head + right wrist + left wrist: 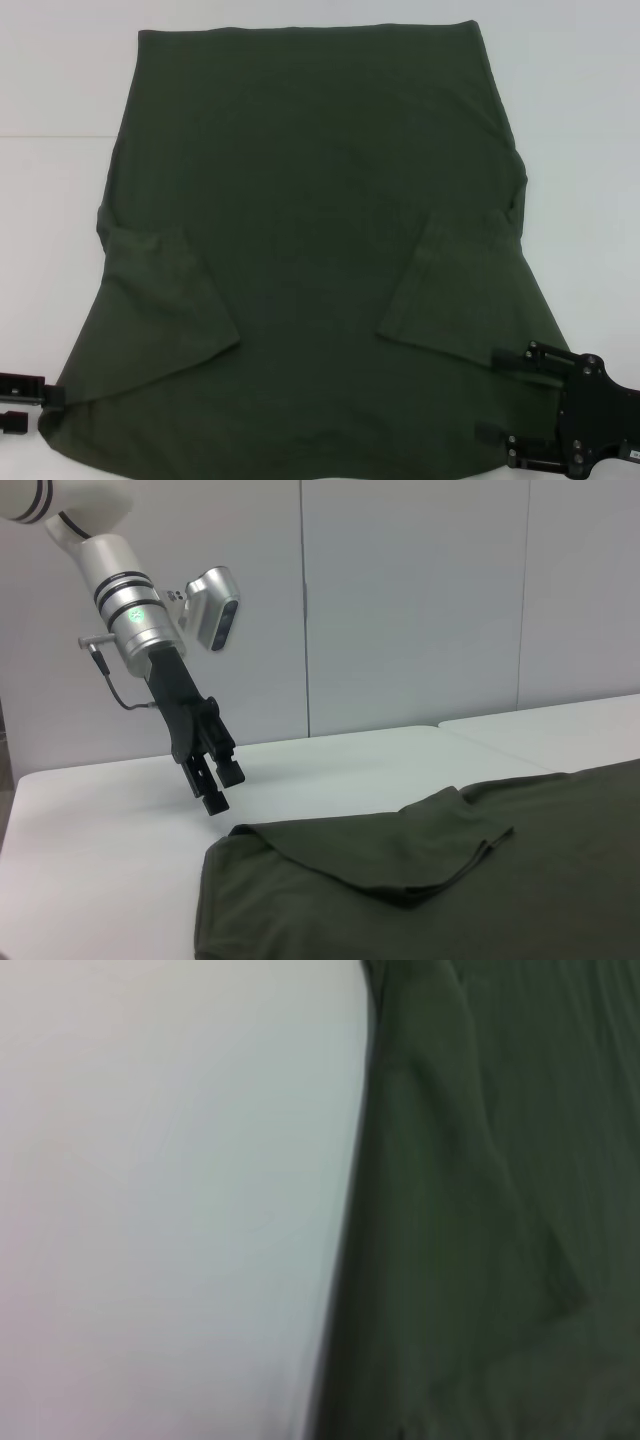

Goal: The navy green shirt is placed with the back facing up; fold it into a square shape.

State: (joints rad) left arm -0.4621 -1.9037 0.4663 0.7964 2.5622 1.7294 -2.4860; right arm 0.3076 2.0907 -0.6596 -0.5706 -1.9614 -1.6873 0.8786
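Head view: the navy green shirt (310,260) lies flat on a white table (60,90), plain side up, both short sleeves folded in over the body. The hem edge runs along the far side; the wider end is nearest the robot. A faint seam crosses the table on the far left. The left gripper (45,405) sits at the near left corner of the shirt, its black fingers (53,397) spread one above the other, right at the cloth edge; whether cloth lies between them cannot be told. The right gripper (505,410) is over the near right corner, jaws wide apart, nothing visibly in them.

Left wrist view: only white tabletop (160,1200) and the shirt's side edge (480,1220), with one folded sleeve lying on the body. No fingers show.

Right wrist view: looking across the table (120,840) toward pale panelled walls (410,600). The shirt (420,880) spreads over the near surface, a folded sleeve on top. The left gripper (222,788) hangs tilted from a silver-and-white arm, fingertips parted, just above the table beside the shirt's corner, not clearly touching it.
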